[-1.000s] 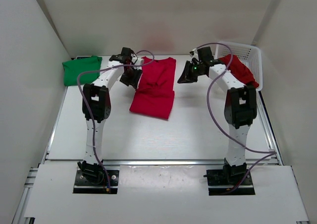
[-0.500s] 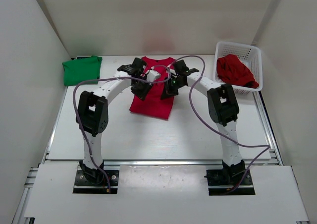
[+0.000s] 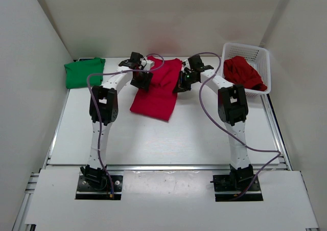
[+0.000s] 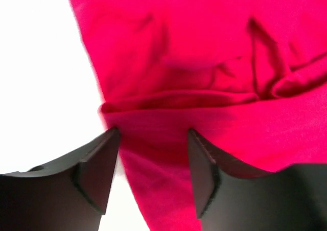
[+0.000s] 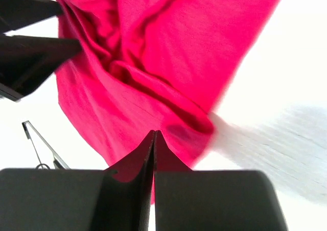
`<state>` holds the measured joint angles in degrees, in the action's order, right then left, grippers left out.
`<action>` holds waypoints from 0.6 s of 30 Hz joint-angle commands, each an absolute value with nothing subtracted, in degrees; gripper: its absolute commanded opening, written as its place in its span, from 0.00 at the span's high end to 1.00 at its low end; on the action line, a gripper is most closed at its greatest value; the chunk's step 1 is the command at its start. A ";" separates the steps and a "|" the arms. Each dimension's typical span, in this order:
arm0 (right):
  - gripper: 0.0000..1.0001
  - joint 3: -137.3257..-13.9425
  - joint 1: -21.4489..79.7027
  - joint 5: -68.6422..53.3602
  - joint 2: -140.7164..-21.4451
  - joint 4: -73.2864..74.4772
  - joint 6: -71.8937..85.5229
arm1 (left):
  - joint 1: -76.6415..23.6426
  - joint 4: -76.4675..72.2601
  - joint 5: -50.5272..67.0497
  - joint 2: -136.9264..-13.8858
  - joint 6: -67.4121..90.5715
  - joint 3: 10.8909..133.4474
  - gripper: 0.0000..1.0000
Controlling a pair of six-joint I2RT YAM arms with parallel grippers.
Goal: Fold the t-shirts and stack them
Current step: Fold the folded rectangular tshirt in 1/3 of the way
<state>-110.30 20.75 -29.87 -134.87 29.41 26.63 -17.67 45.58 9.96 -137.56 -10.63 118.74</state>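
Red shirt [image 3: 153,93]: laid out on the desk [image 3: 153,139], creased, its near hem end slewed to the left. It is the landmark for the rest.
Left jaws: at the red shirt's left edge, toward its collar end. They stand apart, the fingers [image 4: 97,169] low over the cloth, red fabric showing in the gap, nothing clamped.
Right jaws: at the red shirt's right edge, across from the left jaws. They are pressed fully together, fingertips [image 5: 143,157] meeting over the shirt's border — whether any cloth is caught between them cannot be told.
Green shirt [image 3: 84,72]: folded, well to the left of the red shirt, not touching it.
Other red shirt [image 3: 244,71]: bunched in the basket [image 3: 263,57], well to the right of the red shirt.
Basket: white mesh, right of the red shirt — beyond the right arm [image 3: 232,106].
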 commanded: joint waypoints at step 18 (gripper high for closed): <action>0.46 -87.40 23.99 -19.16 -104.61 35.96 20.21 | -15.82 43.25 6.60 -107.06 -12.57 85.64 0.27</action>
